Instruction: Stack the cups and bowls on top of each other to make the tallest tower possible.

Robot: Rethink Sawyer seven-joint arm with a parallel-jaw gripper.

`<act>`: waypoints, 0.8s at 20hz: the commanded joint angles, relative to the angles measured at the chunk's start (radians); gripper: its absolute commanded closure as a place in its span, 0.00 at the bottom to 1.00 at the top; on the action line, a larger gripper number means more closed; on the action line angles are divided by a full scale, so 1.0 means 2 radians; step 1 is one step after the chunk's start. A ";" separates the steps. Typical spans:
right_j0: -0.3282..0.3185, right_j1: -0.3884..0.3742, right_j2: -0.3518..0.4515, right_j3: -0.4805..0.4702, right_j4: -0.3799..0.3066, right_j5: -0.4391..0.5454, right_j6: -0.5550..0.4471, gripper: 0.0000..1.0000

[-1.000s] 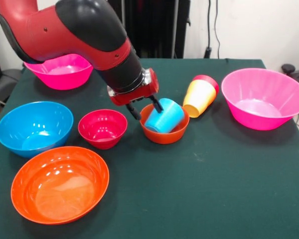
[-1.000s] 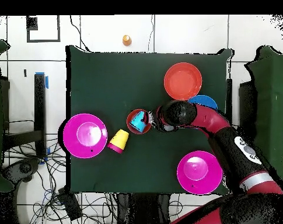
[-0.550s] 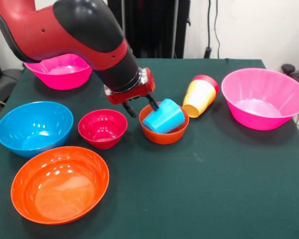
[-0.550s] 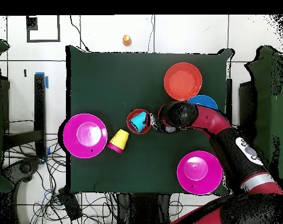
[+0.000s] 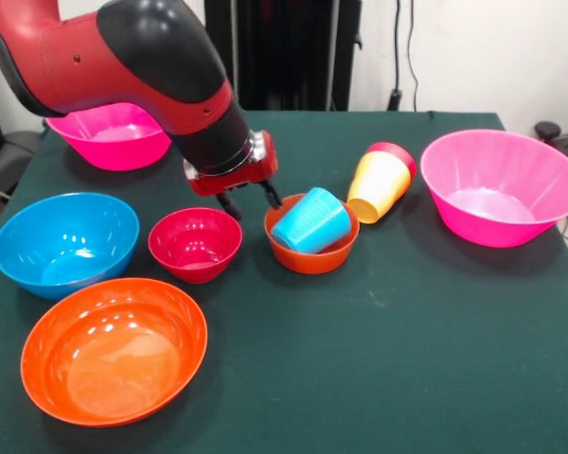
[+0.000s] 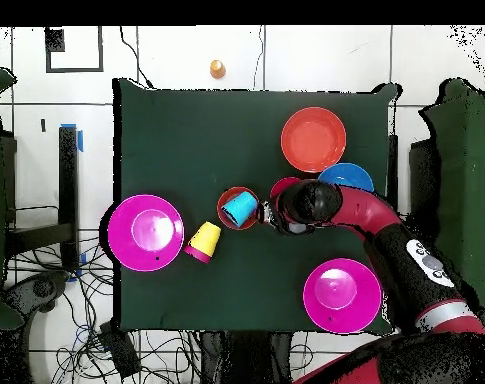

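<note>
Green table cloth (image 5: 407, 331); no legible writing. Blue cup (image 5: 310, 220) lies tilted inside small orange bowl (image 5: 312, 255). Gripper (image 5: 249, 199) spread, empty, just beside the bowl's rim, behind crimson bowl (image 5: 195, 244).

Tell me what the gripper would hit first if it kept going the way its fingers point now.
Most likely the small orange bowl. The gripper hangs open, angled down just beside the bowl's rim, with the blue cup lying tilted inside it. Depth is unclear, so the fingers might reach the table beside the bowl instead.
</note>
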 commanded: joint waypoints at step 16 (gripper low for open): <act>0.023 -0.021 -0.031 -0.041 -0.054 0.047 -0.064 0.00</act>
